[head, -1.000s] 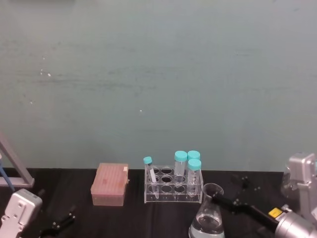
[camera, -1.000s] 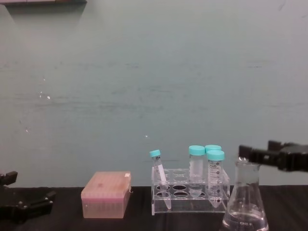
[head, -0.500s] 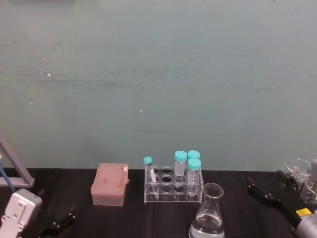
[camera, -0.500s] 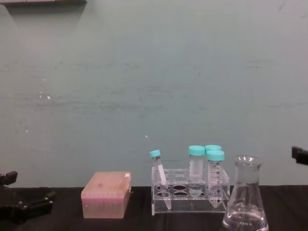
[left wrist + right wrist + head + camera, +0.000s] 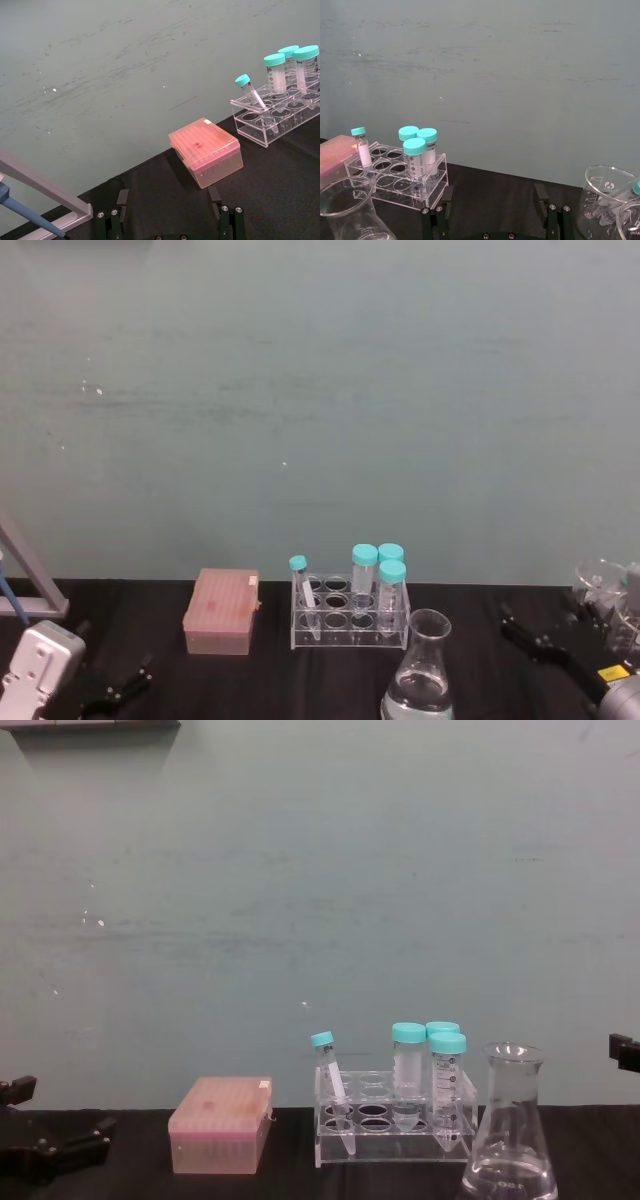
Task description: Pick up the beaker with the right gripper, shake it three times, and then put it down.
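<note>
The beaker (image 5: 418, 672) is a clear conical flask holding a little clear liquid, and it stands upright on the black table in front of the tube rack. It also appears in the chest view (image 5: 513, 1132) and in the right wrist view (image 5: 347, 212). My right gripper (image 5: 545, 628) hovers to the beaker's right, apart from it, open and empty; its fingers (image 5: 443, 202) stand wide with bare table between them. One black fingertip (image 5: 624, 1050) pokes in at the chest view's edge. My left gripper (image 5: 112, 680) rests open at the table's left, far from the beaker.
A clear rack (image 5: 350, 615) with teal-capped tubes (image 5: 365, 558) stands behind the beaker. A pink tip box (image 5: 222, 612) sits to its left. More glassware (image 5: 610, 197) stands at the far right, close to the right gripper. A pipette stand (image 5: 45, 192) is at the far left.
One second ago my right gripper was at the beaker's neck. It has since pulled back to the right, leaving the beaker standing on the table. The left arm has not moved.
</note>
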